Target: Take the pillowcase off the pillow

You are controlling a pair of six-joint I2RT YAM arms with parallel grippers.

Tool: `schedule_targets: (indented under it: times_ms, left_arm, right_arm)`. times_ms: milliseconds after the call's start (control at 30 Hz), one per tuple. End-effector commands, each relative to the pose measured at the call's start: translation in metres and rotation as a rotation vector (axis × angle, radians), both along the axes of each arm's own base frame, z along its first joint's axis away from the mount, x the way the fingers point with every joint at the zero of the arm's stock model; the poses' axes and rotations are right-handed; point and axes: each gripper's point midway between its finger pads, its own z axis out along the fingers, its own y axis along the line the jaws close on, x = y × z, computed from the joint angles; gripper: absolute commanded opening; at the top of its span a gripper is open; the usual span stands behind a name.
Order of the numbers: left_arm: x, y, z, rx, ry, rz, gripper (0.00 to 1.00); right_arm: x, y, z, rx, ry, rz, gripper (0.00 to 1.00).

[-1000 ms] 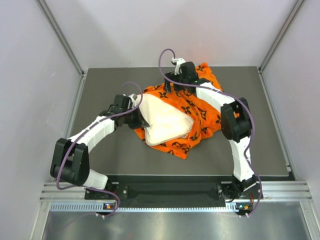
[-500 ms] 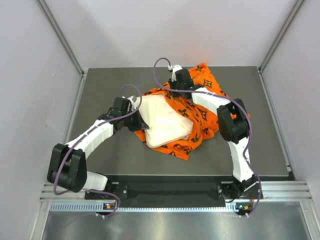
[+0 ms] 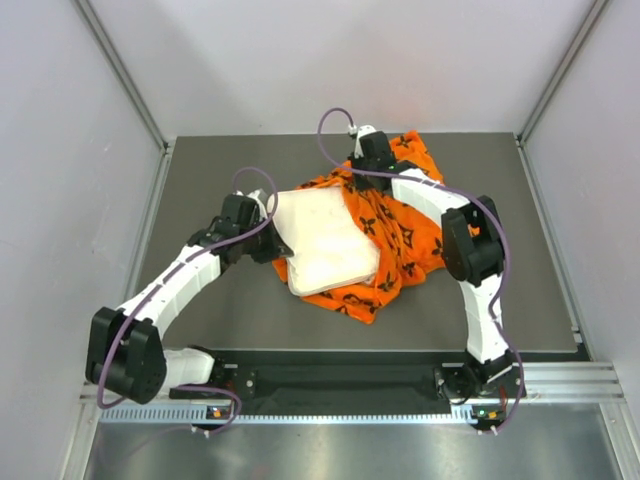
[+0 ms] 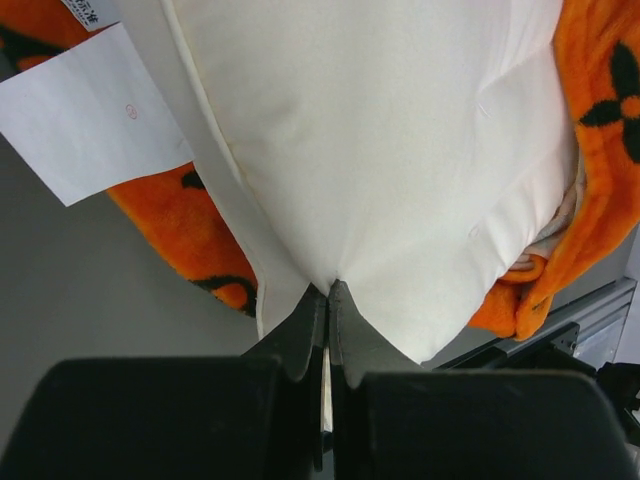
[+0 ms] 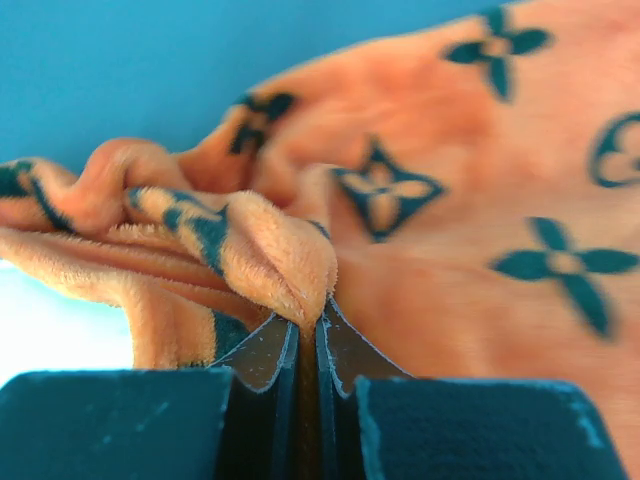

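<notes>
At the left of the dark grey surface [image 3: 215,165], the left arm reaches in toward the middle. Its claw [image 3: 268,242] is at the left edge of the pillow [image 3: 325,240]. The left wrist view shows the claw's fingers [image 4: 312,325] pressed together, pinching the side edge of the cream cushion between its corners. Just left of that spot, a white tag [image 4: 95,115] with a small red mark lies partly over orange plush and partly over the surface.

The pillow lies flat near the centre of the surface with most of its top bare. The orange pillowcase [image 3: 405,225] is bunched around its far and right sides, and a strip shows from under the near edge. The rest of the pillowcase spreads in loose folds toward the far right of the surface.

The right arm bends over that fabric, with its claw [image 3: 366,168] at the far edge of the heap. In the right wrist view the claw's fingers are closed narrowly on a thick fold of the patterned plush, which bulges above the tips.
</notes>
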Motion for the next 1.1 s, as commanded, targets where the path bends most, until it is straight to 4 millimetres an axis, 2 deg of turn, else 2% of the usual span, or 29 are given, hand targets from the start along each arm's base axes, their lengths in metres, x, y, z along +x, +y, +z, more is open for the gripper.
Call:
schedule_targets:
  times_ms: [0,167,300,467,600,667,733,767,800,833,867,900,933,967,1033,1067]
  left_arm:
    - [-0.002,0.019,0.020,0.054,-0.016,0.055,0.00]
    - [-0.001,0.033,0.031,0.066,-0.033,0.094,0.00]
    - [0.000,0.043,0.036,0.070,-0.041,0.116,0.00]
    - [0.000,0.051,0.043,0.065,-0.053,0.140,0.00]
    - [0.003,0.045,0.044,0.028,-0.062,0.134,0.00]
    - [0.008,0.041,0.041,0.015,-0.060,0.125,0.00]
    - [0.015,0.036,0.042,-0.007,-0.073,0.119,0.00]
    - [0.020,0.035,0.036,-0.007,-0.061,0.118,0.00]
    - [0.026,0.032,0.039,-0.014,-0.074,0.116,0.00]
    - [0.030,0.030,0.031,-0.016,-0.049,0.112,0.00]
    - [0.033,0.029,0.029,-0.016,-0.042,0.112,0.00]
    - [0.040,0.027,0.033,-0.024,-0.050,0.112,0.00]
    - [0.045,0.025,0.032,-0.025,-0.048,0.112,0.00]
    - [0.050,0.026,0.024,-0.018,-0.027,0.116,0.00]
    - [0.061,0.024,0.027,-0.020,-0.031,0.120,0.00]
    - [0.067,0.025,0.019,-0.015,-0.010,0.127,0.00]
  right_arm:
    - [0.024,-0.081,0.022,-0.089,-0.018,-0.189,0.00]
    - [0.030,-0.124,0.026,-0.100,-0.013,-0.264,0.00]
    - [0.031,-0.140,0.027,-0.100,-0.010,-0.290,0.00]
    - [0.028,-0.144,0.018,-0.123,0.005,-0.291,0.00]
    - [0.024,-0.137,0.016,-0.094,0.023,-0.267,0.00]
    - [0.022,-0.133,0.022,-0.078,0.018,-0.250,0.01]
    - [0.018,-0.129,0.036,-0.059,0.000,-0.216,0.10]
    - [0.016,-0.128,0.039,-0.056,-0.004,-0.206,0.29]
    - [0.013,-0.126,0.045,-0.052,-0.010,-0.185,0.39]
    - [0.007,-0.127,0.057,-0.046,-0.028,-0.174,0.47]
    - [0.003,-0.127,0.063,-0.041,-0.036,-0.165,0.66]
    - [-0.002,-0.126,0.070,-0.034,-0.043,-0.155,0.73]
    - [-0.008,-0.127,0.092,-0.019,-0.083,-0.153,0.78]
    - [-0.016,-0.129,0.092,-0.019,-0.079,-0.151,0.83]
    - [-0.035,-0.132,0.111,0.000,-0.103,-0.144,0.86]
    - [-0.042,-0.133,0.115,0.009,-0.106,-0.143,0.87]
